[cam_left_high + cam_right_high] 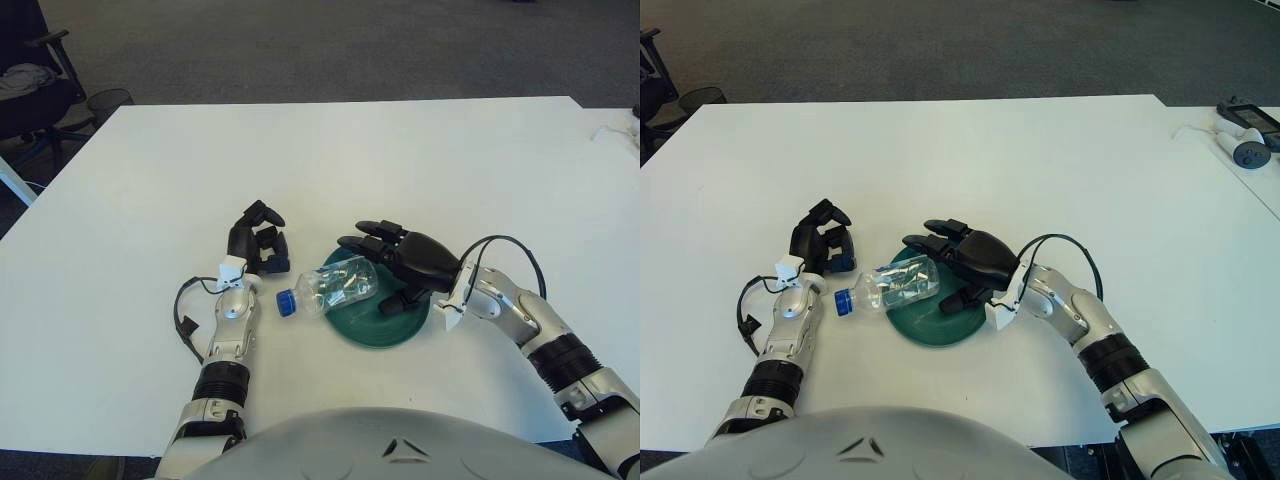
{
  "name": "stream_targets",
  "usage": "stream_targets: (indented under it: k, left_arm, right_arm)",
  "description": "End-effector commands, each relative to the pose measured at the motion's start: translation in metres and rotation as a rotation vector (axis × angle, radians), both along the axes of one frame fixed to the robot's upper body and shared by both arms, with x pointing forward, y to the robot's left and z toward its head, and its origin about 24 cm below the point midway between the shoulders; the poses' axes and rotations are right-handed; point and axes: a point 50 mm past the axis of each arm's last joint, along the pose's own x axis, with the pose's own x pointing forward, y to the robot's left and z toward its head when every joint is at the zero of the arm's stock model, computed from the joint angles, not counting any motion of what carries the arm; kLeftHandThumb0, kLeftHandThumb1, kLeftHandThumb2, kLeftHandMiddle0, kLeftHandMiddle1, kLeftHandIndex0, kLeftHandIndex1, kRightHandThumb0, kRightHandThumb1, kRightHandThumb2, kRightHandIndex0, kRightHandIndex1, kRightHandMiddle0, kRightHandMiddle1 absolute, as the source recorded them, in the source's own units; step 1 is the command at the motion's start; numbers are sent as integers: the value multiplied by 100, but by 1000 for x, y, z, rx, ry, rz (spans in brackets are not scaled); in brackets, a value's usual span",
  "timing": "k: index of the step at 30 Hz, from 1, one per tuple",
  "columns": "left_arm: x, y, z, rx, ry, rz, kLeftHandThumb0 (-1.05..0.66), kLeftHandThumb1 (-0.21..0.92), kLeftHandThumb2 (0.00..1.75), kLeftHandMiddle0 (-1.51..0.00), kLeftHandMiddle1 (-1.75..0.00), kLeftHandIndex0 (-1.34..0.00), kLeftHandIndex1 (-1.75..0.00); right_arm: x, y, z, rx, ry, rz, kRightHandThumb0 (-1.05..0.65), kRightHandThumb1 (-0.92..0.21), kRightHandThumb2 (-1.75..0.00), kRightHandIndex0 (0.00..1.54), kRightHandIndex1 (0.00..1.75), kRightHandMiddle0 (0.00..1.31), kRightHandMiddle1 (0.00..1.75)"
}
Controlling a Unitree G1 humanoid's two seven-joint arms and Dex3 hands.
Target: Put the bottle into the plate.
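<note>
The white table [400, 160] carries everything in question; beyond its twelve o'clock edge there is grey carpet, and a dark chair [30, 90] stands off the table's ten o'clock corner.

The green plate [385, 325] sits near the table's six o'clock side, just in front of the robot. The right hand [405, 262] is over the plate's two o'clock portion, fingers extended toward nine o'clock and spread — it grips nothing. Its fingertips lie close beside the bottle's body; whether they touch it cannot be told from either view.

The left hand [258, 245] shows at nine o'clock of the plate, near but apart from it, fingers curled in and holding nothing. It takes no part in the work.

The clear bottle [335, 287] lies on its side, released. Its base end rests on the plate's ten o'clock portion, while the neck and the blue cap [285, 302] overhang the rim and point toward eight o'clock, the cap over bare table.

Assessment: delivery is made and the grasp let go, but placement is only partial — in my judgement roughly half the bottle lies outside the rim. A round bottle on its side may roll. What is left is a nudge toward three o'clock, or a re-grasp, to bring the cap end inside.
</note>
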Motion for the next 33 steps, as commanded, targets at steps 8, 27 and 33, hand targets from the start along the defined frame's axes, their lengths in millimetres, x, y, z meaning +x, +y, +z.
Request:
stream_targets:
  k: [8, 27, 33]
  left_arm:
    - [-9, 0, -17, 16, 94, 7, -61, 2, 168, -131, -175, -86, -175]
    - [-8, 1, -18, 19, 103, 11, -62, 2, 169, -130, -175, -87, -175]
    - [-8, 2, -17, 32, 98, 11, -61, 2, 168, -130, -175, -86, -175]
  right_arm:
    - [6, -5, 2, -15, -24, 8, -100, -92, -86, 0, 0, 0, 0]
    - [8, -6, 0, 4, -27, -9, -98, -92, -82, 0, 0, 0, 0]
    - [9, -6, 1, 0, -24, -9, -99, -92, -82, 0, 0, 1, 1]
